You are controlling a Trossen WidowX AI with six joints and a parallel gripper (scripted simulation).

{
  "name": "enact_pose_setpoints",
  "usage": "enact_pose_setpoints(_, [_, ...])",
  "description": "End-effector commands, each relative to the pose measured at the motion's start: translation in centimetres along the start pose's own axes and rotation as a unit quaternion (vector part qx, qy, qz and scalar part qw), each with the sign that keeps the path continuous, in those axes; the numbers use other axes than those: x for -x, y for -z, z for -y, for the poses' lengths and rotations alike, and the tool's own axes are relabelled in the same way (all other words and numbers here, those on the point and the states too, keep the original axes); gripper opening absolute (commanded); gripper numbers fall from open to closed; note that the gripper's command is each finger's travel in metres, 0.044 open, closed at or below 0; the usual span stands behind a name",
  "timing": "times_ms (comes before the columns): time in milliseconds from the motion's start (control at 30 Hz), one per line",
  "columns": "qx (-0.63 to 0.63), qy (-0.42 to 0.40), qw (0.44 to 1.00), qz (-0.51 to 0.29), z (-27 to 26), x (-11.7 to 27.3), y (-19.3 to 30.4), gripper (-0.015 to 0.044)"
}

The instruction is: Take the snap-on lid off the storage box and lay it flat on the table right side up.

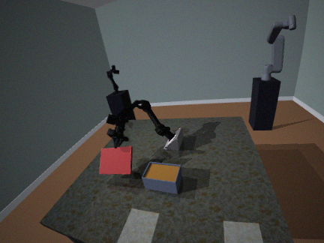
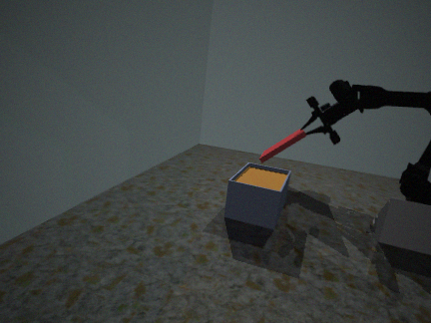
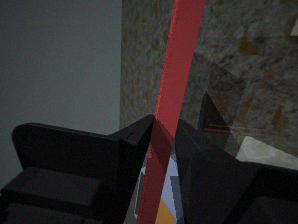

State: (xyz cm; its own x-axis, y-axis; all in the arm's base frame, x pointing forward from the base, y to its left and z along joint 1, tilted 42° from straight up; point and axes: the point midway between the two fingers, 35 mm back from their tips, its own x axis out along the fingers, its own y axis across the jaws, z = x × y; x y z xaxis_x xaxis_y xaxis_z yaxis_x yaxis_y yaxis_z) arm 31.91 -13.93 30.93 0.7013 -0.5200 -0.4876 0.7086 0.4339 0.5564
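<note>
The speckled table (image 1: 221,195) (image 2: 125,249) (image 3: 230,30) holds up the blue box (image 1: 161,185) (image 2: 254,203) (image 3: 171,186). Two pale patches (image 1: 139,226) (image 1: 243,232) lie near the box on the table.

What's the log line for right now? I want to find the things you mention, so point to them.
gripper (image 1: 117,145) (image 2: 304,131) (image 3: 164,122): shut on red lid (image 1: 115,160) (image 2: 282,146) (image 3: 181,55) | lid: tilted, above table (image 1: 225,169) (image 2: 125,239) (image 3: 270,65) | box (image 1: 161,184) (image 2: 253,203) (image 3: 171,192): open
</note>
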Motion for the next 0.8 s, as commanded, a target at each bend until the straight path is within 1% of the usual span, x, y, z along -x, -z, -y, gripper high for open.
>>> enact_pose_setpoints(0, [0.000,-0.008,1.000,-0.001,0.0,0.0,0.0,0.0000])
enact_pose_setpoints(767, [0.000,-0.009,1.000,0.000,1.4,-1.2,0.0,0.0000])
